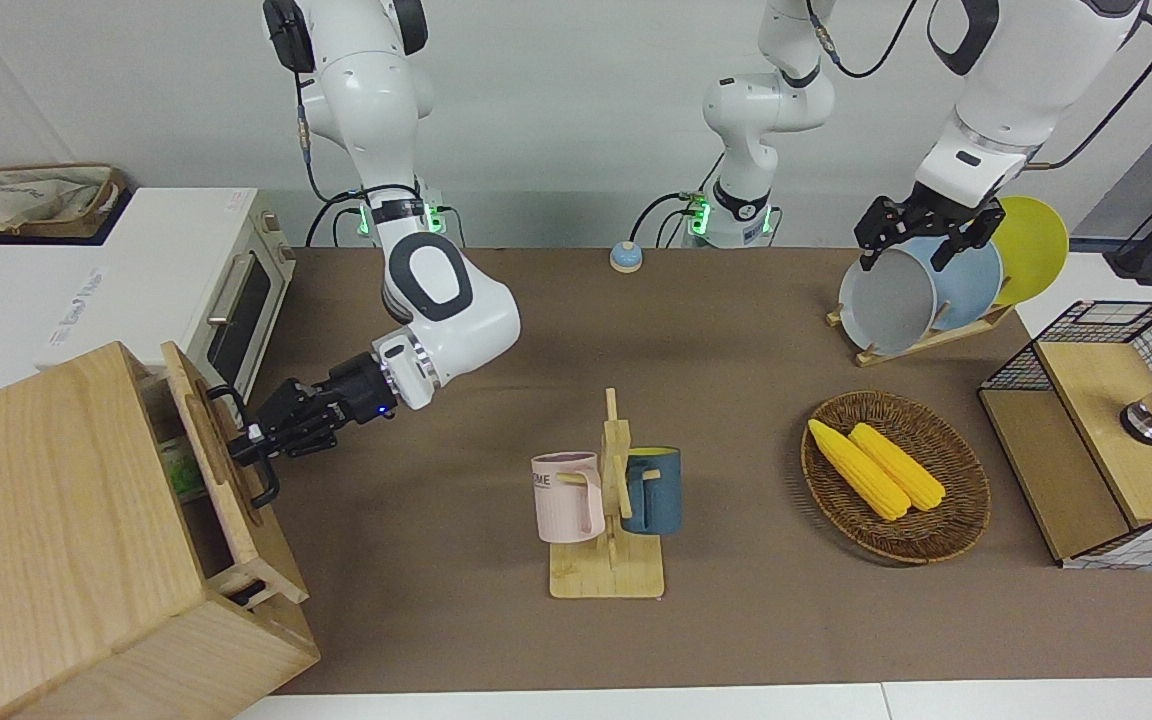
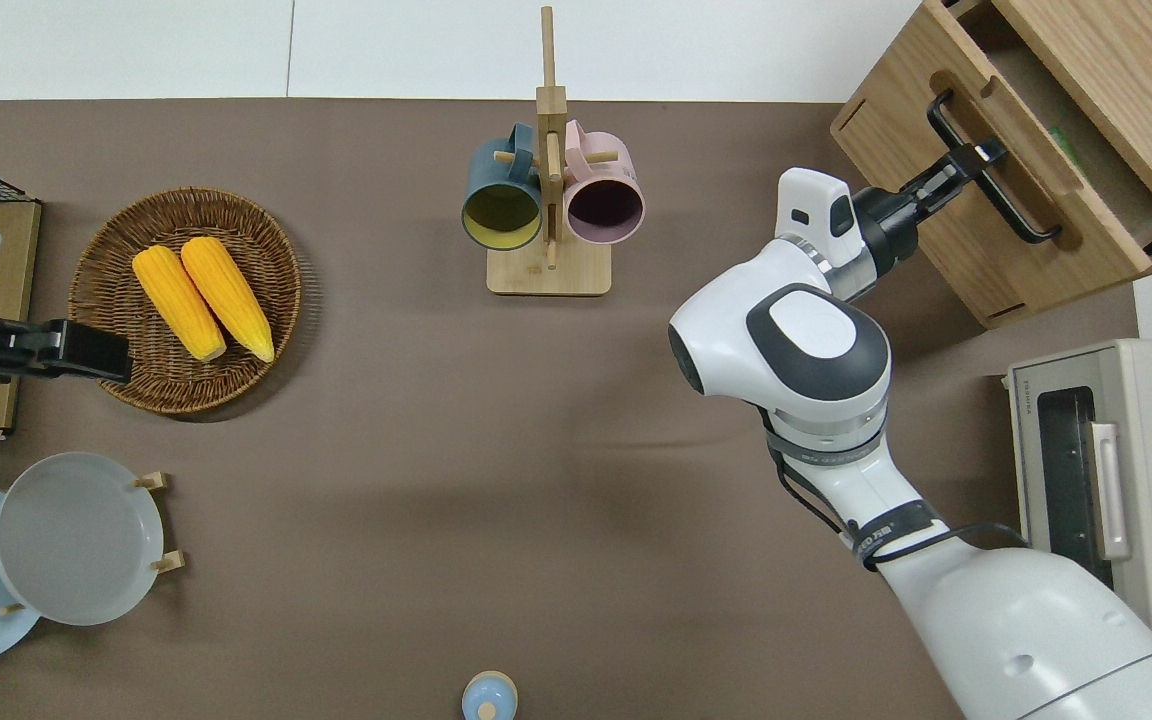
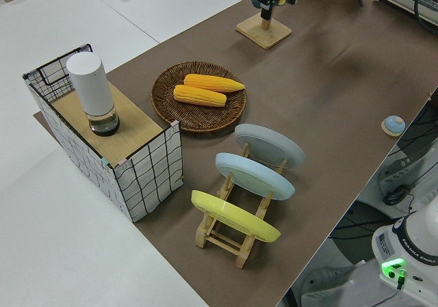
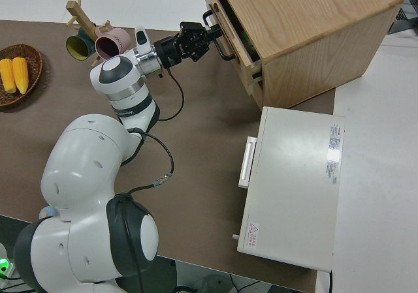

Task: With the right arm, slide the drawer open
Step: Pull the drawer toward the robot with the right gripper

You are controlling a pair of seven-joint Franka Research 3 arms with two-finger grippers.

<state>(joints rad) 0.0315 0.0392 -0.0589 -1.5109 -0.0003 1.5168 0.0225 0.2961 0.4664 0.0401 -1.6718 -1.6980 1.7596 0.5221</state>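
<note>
- Right gripper (image 2: 976,160) is clamped on the black loop handle (image 2: 991,170) of the drawer (image 2: 1021,150); the right arm (image 2: 816,340) reaches out from the robots toward the wooden box (image 1: 46,520).
- Drawer sits at the right arm's end of the table, in the top of the box, and is partly open, with a gap between front panel and box.
- Drawer front faces the middle of the table; its long axis and the handle's run along the box front, diagonal in the overhead view.
- Something green shows inside the gap; cannot tell what.
- Toaster oven (image 2: 1106,480) stands beside the box, nearer to the robots.
- Mug rack (image 2: 548,170) stands mid-table, well apart from the drawer.
- Left arm is parked; its gripper's (image 1: 921,235) fingers look spread.
</note>
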